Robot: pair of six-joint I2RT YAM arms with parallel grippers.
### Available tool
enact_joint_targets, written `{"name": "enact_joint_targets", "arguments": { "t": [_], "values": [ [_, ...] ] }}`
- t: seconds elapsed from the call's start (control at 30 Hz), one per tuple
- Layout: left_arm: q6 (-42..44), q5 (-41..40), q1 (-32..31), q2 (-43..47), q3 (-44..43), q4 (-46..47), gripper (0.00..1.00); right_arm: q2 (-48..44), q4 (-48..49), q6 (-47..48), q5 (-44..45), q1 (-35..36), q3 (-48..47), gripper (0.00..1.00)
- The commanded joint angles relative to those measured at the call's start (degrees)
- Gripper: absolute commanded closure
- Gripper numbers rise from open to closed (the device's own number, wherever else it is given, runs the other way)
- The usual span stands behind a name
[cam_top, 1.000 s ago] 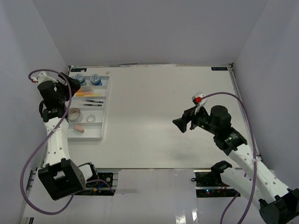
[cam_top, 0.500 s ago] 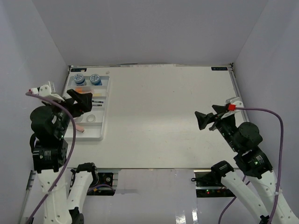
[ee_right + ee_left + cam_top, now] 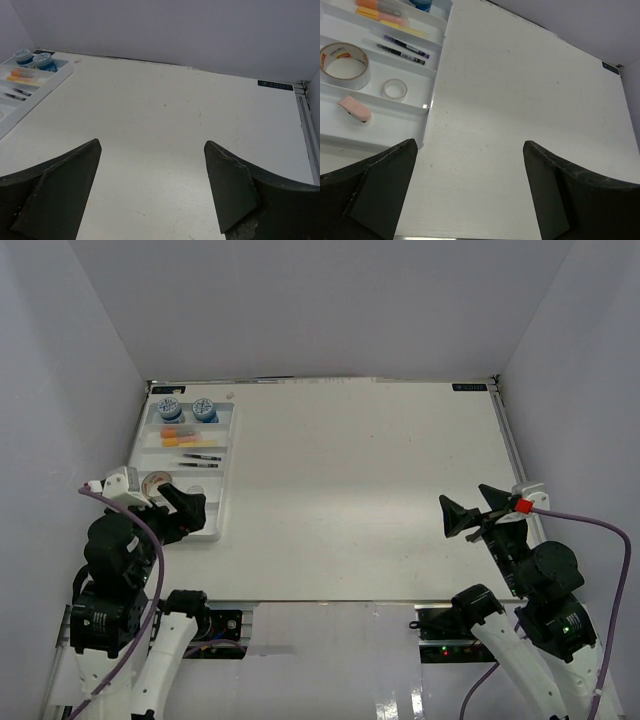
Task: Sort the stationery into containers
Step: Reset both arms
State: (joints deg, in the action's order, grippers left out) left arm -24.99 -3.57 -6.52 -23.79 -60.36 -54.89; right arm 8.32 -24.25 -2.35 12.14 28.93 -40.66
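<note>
The white tray (image 3: 226, 472) of containers lies at the table's far left. Its compartments hold two blue-white tubs (image 3: 168, 407) (image 3: 204, 409), yellow and orange markers (image 3: 180, 436) and thin pens (image 3: 200, 460). In the left wrist view the tray (image 3: 433, 93) holds a tan tape roll (image 3: 344, 62), a small clear roll (image 3: 395, 90), a pink eraser (image 3: 354, 108) and pens (image 3: 402, 47). My left gripper (image 3: 185, 510) (image 3: 470, 145) hangs open and empty at the tray's near end. My right gripper (image 3: 470, 512) (image 3: 152, 145) is open and empty above bare table at the right. The right wrist view shows the tubs (image 3: 44, 60) far off.
A small black label (image 3: 468, 388) (image 3: 273, 85) sits at the table's far right corner. A metal rail (image 3: 510, 450) runs along the right edge. Pale walls close in the left, back and right sides.
My left arm has drawn back toward the near edge. The left gripper left the tray's far end for its near corner; the right gripper moved right and up. Both stayed open.
</note>
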Motion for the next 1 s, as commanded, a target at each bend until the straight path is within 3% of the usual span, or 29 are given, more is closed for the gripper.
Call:
{"name": "enact_joint_targets", "arguments": {
  "t": [0.0,0.43,0.97],
  "values": [
    [-3.0,-3.2,-1.7,4.0,1.6,-2.8,0.02,-1.5,-0.4,0.7,2.4,-0.1,1.3,0.1],
    [-3.6,-3.4,-3.6,17.7,6.3,-4.3,0.03,-6.8,-0.6,0.4,3.2,-0.2,6.4,0.1],
    [-2.0,-2.0,-3.7,21.9,10.5,-10.2,0.02,-7.6,-0.2,0.7,4.0,-0.1,9.5,0.1]
  ]
}}
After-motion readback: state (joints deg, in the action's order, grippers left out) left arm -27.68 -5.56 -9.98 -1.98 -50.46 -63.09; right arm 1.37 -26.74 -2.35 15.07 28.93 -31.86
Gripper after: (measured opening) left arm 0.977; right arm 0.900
